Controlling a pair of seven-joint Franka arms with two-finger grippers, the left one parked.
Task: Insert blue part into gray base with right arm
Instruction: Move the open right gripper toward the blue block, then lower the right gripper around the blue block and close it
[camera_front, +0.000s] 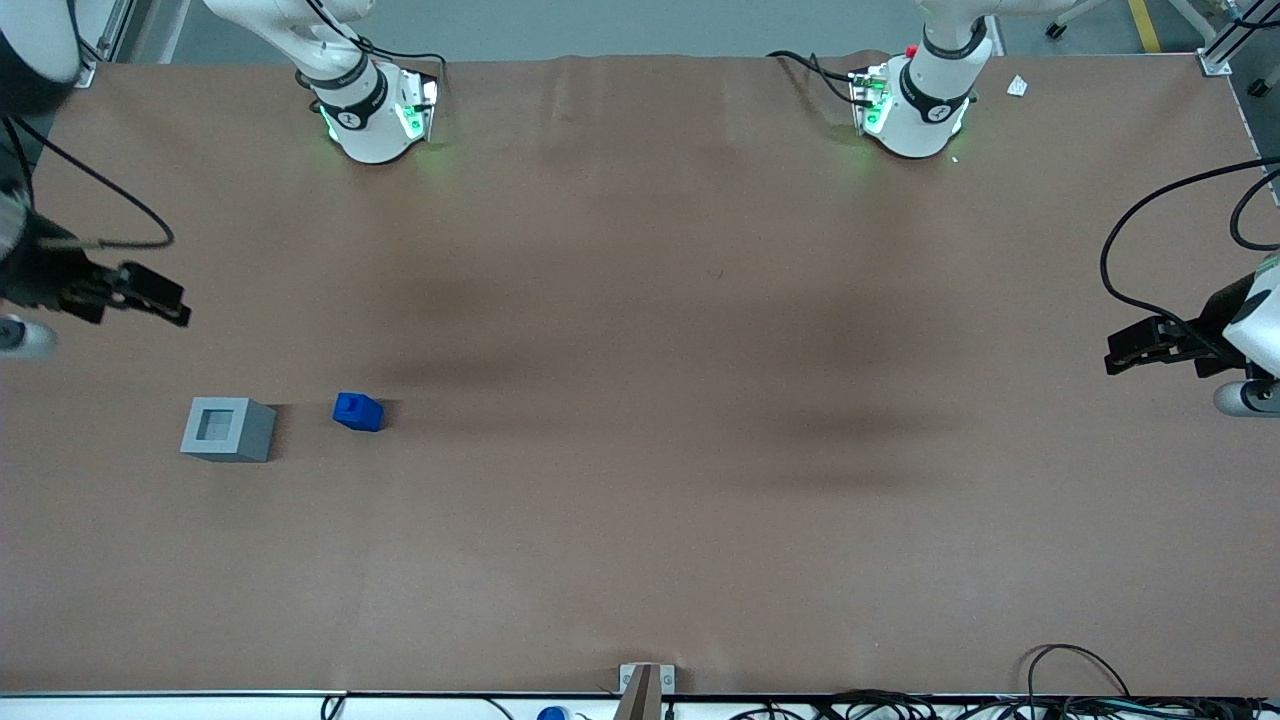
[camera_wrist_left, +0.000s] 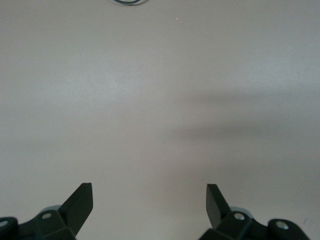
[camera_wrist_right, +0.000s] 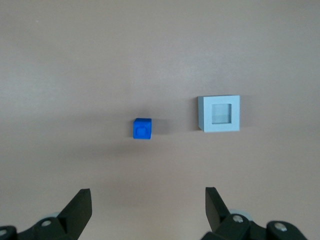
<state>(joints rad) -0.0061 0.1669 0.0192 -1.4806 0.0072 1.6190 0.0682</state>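
Note:
The blue part (camera_front: 358, 411) is a small bright blue block with a raised step, lying on the brown table beside the gray base (camera_front: 228, 429). The gray base is a light gray box with a square recess in its top. Both also show in the right wrist view, the blue part (camera_wrist_right: 142, 128) a short gap from the gray base (camera_wrist_right: 219, 113). My right gripper (camera_front: 165, 303) hangs above the table at the working arm's end, farther from the front camera than both blocks. It (camera_wrist_right: 148, 197) is open and empty, its fingers wide apart.
The brown table (camera_front: 640, 500) stretches wide around the blocks. The two arm bases (camera_front: 375, 110) stand at the edge farthest from the front camera. Cables (camera_front: 1080, 690) lie along the edge nearest the front camera, toward the parked arm's end.

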